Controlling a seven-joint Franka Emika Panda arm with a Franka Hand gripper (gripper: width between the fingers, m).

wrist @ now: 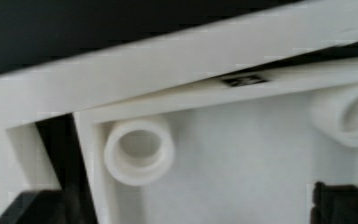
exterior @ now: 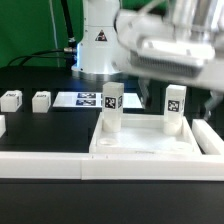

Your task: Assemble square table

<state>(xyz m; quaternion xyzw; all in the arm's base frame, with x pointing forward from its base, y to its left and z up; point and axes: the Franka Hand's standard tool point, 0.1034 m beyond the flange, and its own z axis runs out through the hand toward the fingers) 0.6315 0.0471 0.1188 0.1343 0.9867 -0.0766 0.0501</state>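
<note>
The square table's white slab point(exterior: 140, 145) lies flat at the front, in the exterior view's right half. Two tagged white legs stand upright in its far corners, one point(exterior: 111, 106) on the left and one point(exterior: 175, 106) on the right. Two more legs point(exterior: 11, 99) point(exterior: 41, 100) lie loose on the black table at the left. The arm's hand point(exterior: 170, 45) hangs blurred above the slab's right side. In the wrist view my gripper point(wrist: 190, 205) is open over the bare slab point(wrist: 229, 160), with nothing between its dark fingertips point(wrist: 34, 205). Two round sockets point(wrist: 137, 152) point(wrist: 354, 110) there are empty.
The marker board point(exterior: 85, 100) lies flat behind the slab. A long low white border wall point(exterior: 50, 166) runs along the front, and its right end point(exterior: 208, 137) rises beside the slab. The robot base point(exterior: 100, 40) stands at the back.
</note>
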